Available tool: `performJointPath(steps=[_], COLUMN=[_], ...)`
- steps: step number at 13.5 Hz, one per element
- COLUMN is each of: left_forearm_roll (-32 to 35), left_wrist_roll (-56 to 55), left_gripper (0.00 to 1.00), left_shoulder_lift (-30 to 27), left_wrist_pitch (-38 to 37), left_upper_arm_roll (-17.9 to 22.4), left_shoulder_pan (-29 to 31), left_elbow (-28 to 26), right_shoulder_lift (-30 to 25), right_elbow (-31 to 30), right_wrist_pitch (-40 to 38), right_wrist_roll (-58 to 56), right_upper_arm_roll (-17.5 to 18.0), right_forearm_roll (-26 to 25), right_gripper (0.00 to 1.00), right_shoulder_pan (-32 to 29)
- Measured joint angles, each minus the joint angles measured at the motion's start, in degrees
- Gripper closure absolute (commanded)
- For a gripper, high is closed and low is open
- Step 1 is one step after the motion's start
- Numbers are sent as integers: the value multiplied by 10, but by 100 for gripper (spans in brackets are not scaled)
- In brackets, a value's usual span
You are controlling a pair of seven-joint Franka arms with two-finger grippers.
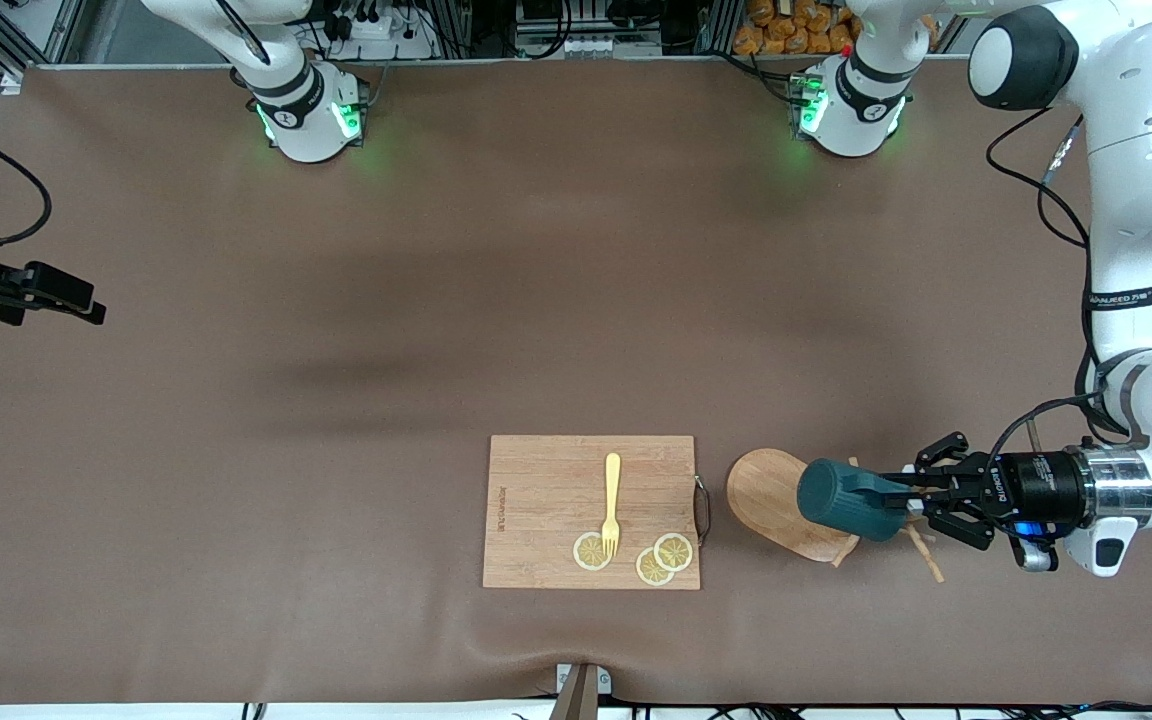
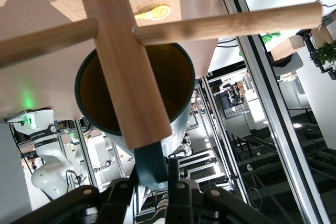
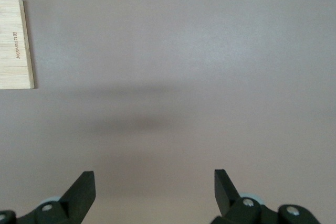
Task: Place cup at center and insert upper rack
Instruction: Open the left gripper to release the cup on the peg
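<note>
The dark teal cup (image 1: 836, 497) is on its side, up against the upper rack. My left gripper (image 1: 898, 493) is level with the table and shut on the cup's handle. In the left wrist view the cup's tan inside (image 2: 94, 95) faces the camera, and my left gripper (image 2: 157, 177) pinches the handle. The upper rack, a light wooden mug tree, stands upright, with its oval base (image 1: 766, 490) beside the cutting board. Its post (image 2: 123, 72) and pegs cross the cup's mouth. My right gripper (image 1: 86, 305) waits open and empty at the right arm's end of the table; it also shows in the right wrist view (image 3: 155, 179).
A rectangular wooden cutting board (image 1: 546, 500) lies beside the rack, toward the right arm's end. It holds a yellow fork (image 1: 612, 500) and lemon slices (image 1: 664, 557). Its corner shows in the right wrist view (image 3: 16, 45). The table's front edge is close below the board.
</note>
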Motion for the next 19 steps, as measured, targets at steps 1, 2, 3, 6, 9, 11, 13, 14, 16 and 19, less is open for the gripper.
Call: performJointPath(steps=[1, 2, 3, 6, 9, 11, 13, 14, 16, 19], left_forearm_roll=[0, 0, 0, -8, -10, -10, -10, -9, 13, 108], left_wrist_roll=[0, 0, 0, 0, 0, 0, 0, 0, 0, 0], left_gripper=[94, 88, 76, 1, 0, 0, 0, 0, 0, 0], left_shoulder_lift=[0, 0, 1, 8, 12, 11, 10, 7, -4, -50], left_wrist_pitch=[0, 0, 0, 0, -2, -2, -3, -3, -5, -7], left_upper_arm_roll=[0, 0, 0, 0, -1, -4, -4, -4, -4, -4], left_shoulder_pan=[0, 1, 2, 10, 12, 12, 8, 7, 5, -11], left_elbow=[0, 0, -1, -5, -5, -2, 2, 4, 9, 17], right_shoulder_lift=[0, 0, 0, 0, 0, 0, 0, 0, 0, 0], right_elbow=[0, 0, 0, 0, 0, 0, 0, 0, 0, 0], right_wrist_pitch=[0, 0, 0, 0, 0, 0, 0, 0, 0, 0], right_wrist_roll=[0, 0, 0, 0, 0, 0, 0, 0, 0, 0], right_upper_arm_roll=[0, 0, 0, 0, 0, 0, 0, 0, 0, 0], right_forearm_roll=[0, 0, 0, 0, 0, 0, 0, 0, 0, 0], right_gripper=[0, 0, 0, 0, 0, 0, 0, 0, 0, 0], right_shoulder_pan=[0, 0, 0, 0, 0, 0, 0, 0, 0, 0])
